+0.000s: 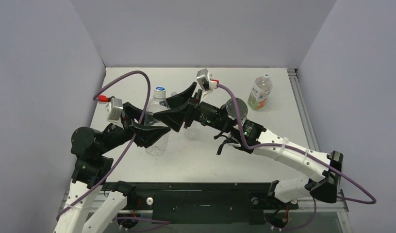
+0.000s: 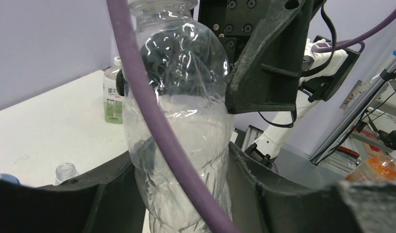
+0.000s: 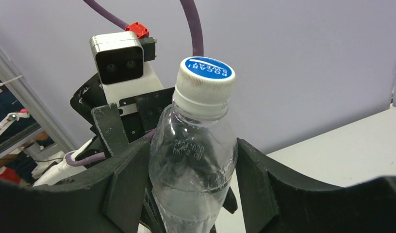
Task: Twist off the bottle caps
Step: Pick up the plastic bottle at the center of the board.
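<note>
Clear plastic bottle [image 1: 156, 145], pinned upright near the middle of the table [image 1: 264, 141] between both arms. Wears its white, blue-topped cap [image 3: 206, 77], screwed on and touched by no finger. Takes the left end effector [image 2: 181, 189] low on the body, clamped with a finger pressed against each side. Takes the right end effector [image 3: 193, 174] higher up, closed on the shoulder just below the cap. Sits behind a purple cable [image 2: 157, 126] in the left wrist view. Shares the table with a labelled bottle [image 1: 259, 94] in orange and green, upright and capped, well apart at the far right, and with an open-necked bottle [image 2: 65, 171] nearby, cap off.
</note>
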### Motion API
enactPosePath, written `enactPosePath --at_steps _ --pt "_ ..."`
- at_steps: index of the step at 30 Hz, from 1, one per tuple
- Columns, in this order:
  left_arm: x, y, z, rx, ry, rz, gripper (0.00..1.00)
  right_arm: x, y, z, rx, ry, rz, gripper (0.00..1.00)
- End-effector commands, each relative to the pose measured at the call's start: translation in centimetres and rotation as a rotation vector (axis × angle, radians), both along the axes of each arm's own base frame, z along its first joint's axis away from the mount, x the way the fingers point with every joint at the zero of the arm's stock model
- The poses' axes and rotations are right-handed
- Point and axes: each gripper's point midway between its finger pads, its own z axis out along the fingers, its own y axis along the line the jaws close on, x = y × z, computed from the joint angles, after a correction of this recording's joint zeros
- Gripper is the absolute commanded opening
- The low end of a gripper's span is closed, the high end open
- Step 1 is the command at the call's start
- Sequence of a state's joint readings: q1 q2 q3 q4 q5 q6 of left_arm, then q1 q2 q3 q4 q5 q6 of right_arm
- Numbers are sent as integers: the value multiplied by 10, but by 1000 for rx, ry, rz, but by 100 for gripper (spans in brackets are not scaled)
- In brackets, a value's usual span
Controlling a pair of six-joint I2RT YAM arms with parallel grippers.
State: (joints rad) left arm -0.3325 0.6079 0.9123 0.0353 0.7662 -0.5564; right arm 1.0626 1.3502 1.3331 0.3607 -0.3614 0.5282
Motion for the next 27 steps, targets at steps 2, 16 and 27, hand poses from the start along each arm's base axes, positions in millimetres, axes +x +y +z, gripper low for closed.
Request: enactPosePath --at_steps 2,16,27 --pt "-4 7 16 2 -127 44 38 1 -18 19 60 -67 -131 27" --pt "12 19 -31 364 -563 153 19 18 -70 52 -29 14 -243 70" --pt "26 31 -48 430 -621 257 18 33 -45 31 -140 136 -275 64"
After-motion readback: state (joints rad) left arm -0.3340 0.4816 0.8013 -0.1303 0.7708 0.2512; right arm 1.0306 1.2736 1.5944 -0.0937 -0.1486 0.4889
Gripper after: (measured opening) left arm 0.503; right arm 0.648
